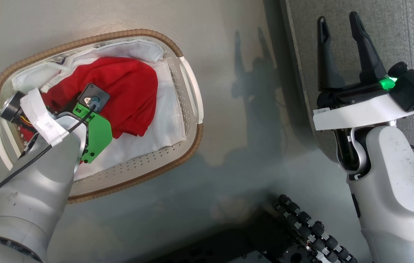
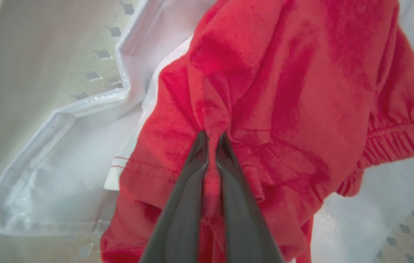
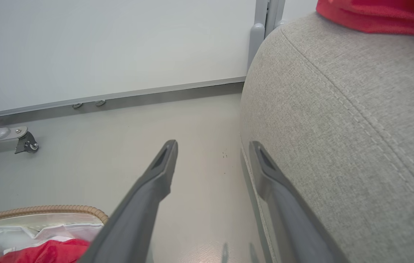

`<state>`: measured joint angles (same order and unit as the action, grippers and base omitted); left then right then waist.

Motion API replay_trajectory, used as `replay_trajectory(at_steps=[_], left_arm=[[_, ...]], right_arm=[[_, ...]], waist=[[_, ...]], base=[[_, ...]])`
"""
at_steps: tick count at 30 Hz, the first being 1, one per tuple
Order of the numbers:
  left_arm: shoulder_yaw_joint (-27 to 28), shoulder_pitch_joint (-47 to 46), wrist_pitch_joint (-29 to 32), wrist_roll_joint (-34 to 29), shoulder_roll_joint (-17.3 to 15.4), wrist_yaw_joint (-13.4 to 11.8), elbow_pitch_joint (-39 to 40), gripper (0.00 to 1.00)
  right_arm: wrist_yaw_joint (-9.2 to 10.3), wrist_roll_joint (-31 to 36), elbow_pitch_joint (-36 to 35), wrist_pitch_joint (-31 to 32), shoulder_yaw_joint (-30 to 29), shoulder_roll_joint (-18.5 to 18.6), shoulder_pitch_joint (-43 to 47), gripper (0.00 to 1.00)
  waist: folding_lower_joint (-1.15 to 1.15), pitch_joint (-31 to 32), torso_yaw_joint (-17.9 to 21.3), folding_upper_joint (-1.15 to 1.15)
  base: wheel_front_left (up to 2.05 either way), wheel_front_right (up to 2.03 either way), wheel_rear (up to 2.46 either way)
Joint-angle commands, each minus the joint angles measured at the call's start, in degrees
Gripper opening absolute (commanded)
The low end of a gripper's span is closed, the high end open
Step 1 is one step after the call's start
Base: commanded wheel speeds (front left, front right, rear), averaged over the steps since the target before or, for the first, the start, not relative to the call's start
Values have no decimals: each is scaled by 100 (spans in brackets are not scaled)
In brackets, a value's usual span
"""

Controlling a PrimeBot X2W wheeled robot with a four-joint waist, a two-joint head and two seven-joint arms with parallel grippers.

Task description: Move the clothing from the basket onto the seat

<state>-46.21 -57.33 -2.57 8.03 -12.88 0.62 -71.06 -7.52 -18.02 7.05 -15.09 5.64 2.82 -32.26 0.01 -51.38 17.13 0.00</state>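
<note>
The left gripper (image 2: 212,140) is down inside the basket (image 1: 126,34), its two dark fingers pressed together on a narrow fold of the clothing (image 2: 283,91) – a ridge of red fabric is squeezed between the tips and runs down the slot between them. The rest of the red shirt spreads ahead of the fingertips and off to either side, with a ribbed cuff out beyond one finger. On the other side a white panel with thin red stitching lies just beside the finger. Past that is the white liner cloth (image 2: 64,175), bunched against the basket's perforated wall. The right gripper (image 1: 338,22) hangs well apart from the basket with its fingers spread wide and nothing between them – one finger is over the smooth floor (image 3: 119,146), the other just beside the rounded edge of the seat (image 3: 338,109). Whether that finger touches the grey fabric cannot be told. Far ahead of that finger, on top of the seat, lies a second red piece (image 3: 371,16).
</note>
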Motion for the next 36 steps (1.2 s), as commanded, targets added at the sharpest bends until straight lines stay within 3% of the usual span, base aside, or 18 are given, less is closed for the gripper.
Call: replay_trajectory(at_steps=[1, 7, 15, 26, 36], left_arm=[[-6, -82, 29, 2, -37, -34, -54, 0], [-32, 16, -107, 88, 51, 0, -57, 0], [-75, 294, -718, 245, 380, 249, 162, 0], [-186, 730, -1221, 500, 716, 585, 846, 0], [-214, 891, -1231, 1050, 781, 680, 1687, 0]], right_arm=[[6, -19, 23, -11, -4, 14, -45, 100], [6, 35, 86, -11, -58, 15, -8, 100], [6, 307, 268, -11, -247, 18, 161, 100], [6, 792, 847, -11, -506, 19, 806, 100], [6, 906, 1393, -12, -593, 21, 1614, 100]], waist=[[-1, 7, -3, 0], [-1, 126, -64, 0], [-1, 688, -386, 0], [-1, 2281, -1083, 0], [-1, 3882, -1440, 0]], base=[[0, 0, 0], [0, 0, 0], [0, 0, 0], [0, 0, 0], [0, 0, 0]])
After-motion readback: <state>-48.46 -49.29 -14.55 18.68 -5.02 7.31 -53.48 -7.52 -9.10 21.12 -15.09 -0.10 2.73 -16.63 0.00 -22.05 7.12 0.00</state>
